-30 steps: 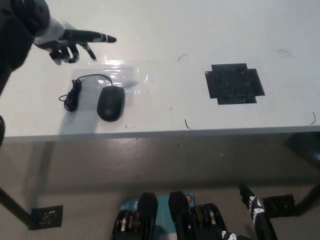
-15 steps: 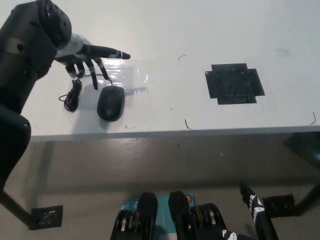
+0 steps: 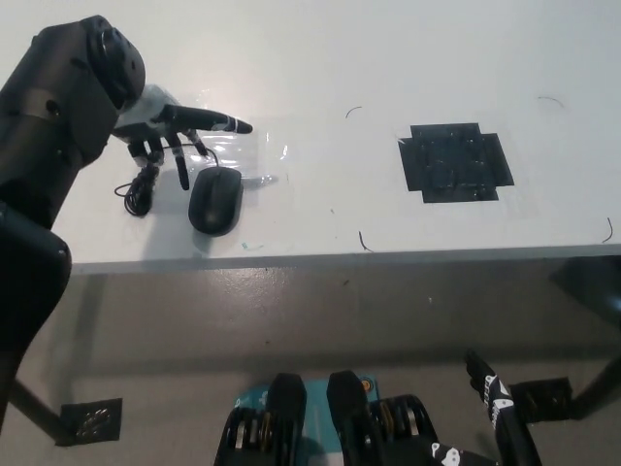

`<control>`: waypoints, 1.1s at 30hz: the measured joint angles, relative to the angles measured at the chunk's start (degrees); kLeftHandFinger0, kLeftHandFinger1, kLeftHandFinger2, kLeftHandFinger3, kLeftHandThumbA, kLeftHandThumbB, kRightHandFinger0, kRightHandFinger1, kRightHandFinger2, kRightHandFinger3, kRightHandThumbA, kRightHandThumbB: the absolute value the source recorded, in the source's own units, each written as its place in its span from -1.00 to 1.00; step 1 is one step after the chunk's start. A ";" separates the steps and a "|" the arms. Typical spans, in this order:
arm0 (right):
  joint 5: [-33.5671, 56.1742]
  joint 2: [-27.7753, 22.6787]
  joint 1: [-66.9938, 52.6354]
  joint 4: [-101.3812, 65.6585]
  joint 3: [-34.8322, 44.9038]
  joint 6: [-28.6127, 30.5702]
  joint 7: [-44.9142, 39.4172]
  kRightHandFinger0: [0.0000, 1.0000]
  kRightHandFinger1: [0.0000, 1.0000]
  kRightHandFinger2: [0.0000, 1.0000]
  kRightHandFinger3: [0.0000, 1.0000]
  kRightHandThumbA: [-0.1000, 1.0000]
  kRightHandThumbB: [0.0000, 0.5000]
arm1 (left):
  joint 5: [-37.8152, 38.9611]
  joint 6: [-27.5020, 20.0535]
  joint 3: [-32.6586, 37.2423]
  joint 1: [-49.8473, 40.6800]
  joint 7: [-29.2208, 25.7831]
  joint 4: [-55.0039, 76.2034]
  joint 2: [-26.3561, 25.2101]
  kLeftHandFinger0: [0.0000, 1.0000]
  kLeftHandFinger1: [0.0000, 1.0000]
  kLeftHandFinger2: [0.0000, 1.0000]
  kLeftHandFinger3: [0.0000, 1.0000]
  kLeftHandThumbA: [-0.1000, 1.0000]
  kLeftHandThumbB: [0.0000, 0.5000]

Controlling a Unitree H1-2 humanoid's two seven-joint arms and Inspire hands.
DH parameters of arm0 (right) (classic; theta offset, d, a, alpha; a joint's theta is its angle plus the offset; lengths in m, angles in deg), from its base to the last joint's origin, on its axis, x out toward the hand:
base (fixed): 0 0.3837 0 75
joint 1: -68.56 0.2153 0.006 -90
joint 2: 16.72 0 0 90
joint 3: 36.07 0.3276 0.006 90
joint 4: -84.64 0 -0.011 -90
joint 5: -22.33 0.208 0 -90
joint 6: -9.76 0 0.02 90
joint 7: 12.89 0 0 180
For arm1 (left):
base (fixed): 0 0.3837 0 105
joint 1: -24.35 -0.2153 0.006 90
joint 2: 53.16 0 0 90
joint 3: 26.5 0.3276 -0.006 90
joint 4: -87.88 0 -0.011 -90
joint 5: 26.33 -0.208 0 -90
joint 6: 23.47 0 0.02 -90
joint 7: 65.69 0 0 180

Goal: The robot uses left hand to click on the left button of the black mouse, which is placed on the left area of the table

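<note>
At upper left, the left hand hovers with fingers spread, holding nothing, just above the black oval computer mouse; whether they touch is unclear.

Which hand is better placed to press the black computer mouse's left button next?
Left. The left hand hovers open just beyond the black computer mouse on the white table. The right hand hangs low below the table edge, far off.

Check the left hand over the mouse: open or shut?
Open. The left hand holds nothing; its fingers are spread, one pointing right, the others hanging toward the black mouse. Contact cannot be told.
</note>
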 measured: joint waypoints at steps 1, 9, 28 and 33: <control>0.00 -0.02 0.02 0.00 0.00 0.00 0.00 1.00 1.00 1.00 1.00 1.00 -0.25 | -0.07 -0.01 -0.06 -0.18 -0.03 -0.11 0.09 -1.00 -0.82 0.11 1.00 1.00 0.71; 0.03 -0.09 0.11 0.00 0.01 0.01 -0.09 1.00 1.00 1.00 1.00 1.00 -0.25 | -1.05 -0.07 -0.11 -0.83 -0.80 -1.01 0.21 -1.00 -0.71 0.17 0.81 1.00 0.72; 0.09 -0.41 0.32 -0.21 0.01 0.02 -0.60 1.00 1.00 1.00 1.00 1.00 -0.33 | -1.41 -1.29 -1.12 -0.24 0.37 -3.45 0.87 -1.00 -0.81 0.09 0.61 1.00 0.34; 0.09 -0.43 0.35 -0.25 0.02 0.02 -0.66 1.00 1.00 1.00 1.00 1.00 -0.31 | -1.61 -2.27 -1.42 0.22 0.32 -3.37 0.86 -1.00 -1.00 -0.36 1.00 1.00 0.33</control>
